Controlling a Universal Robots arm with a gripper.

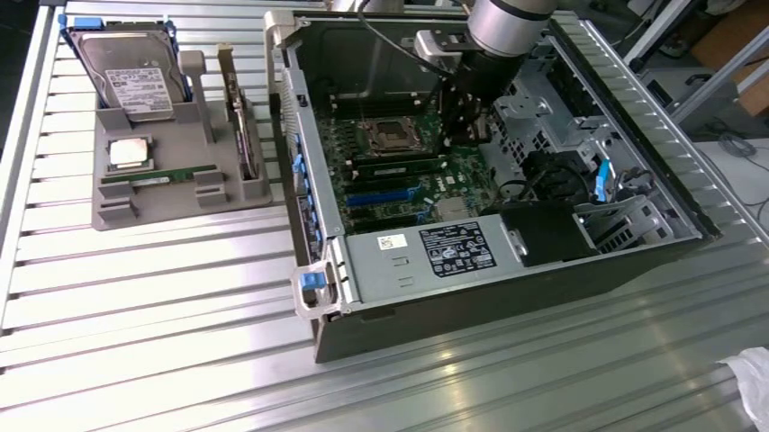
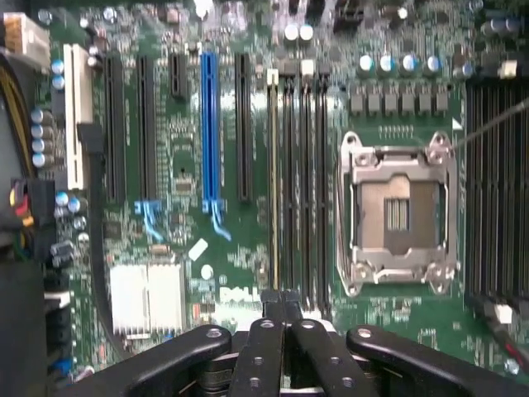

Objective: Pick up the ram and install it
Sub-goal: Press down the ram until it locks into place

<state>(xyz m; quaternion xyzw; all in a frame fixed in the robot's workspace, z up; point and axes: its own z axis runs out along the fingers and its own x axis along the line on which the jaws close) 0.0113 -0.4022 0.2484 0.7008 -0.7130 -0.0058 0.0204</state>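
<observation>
Inside the open computer case [image 1: 397, 270], over its motherboard [image 2: 182, 149], hangs my gripper [image 2: 281, 302], jaws pressed together and empty. Beside the case, a grey holder tray [image 1: 144, 211]; across its front lies the ram [image 1: 157, 176], well apart from my jaws.

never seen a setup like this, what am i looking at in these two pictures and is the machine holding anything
A robot arm reaches into an open computer case lying on a metal table. One picture is taken from off the arm; the other from a camera on its wrist, looking down past its tool onto the green motherboard and empty processor socket. The tool is shut, with nothing visible between its fingertips. Beside the case, a grey holder carries a hard drive, a silver processor chip and a ram stick.
</observation>
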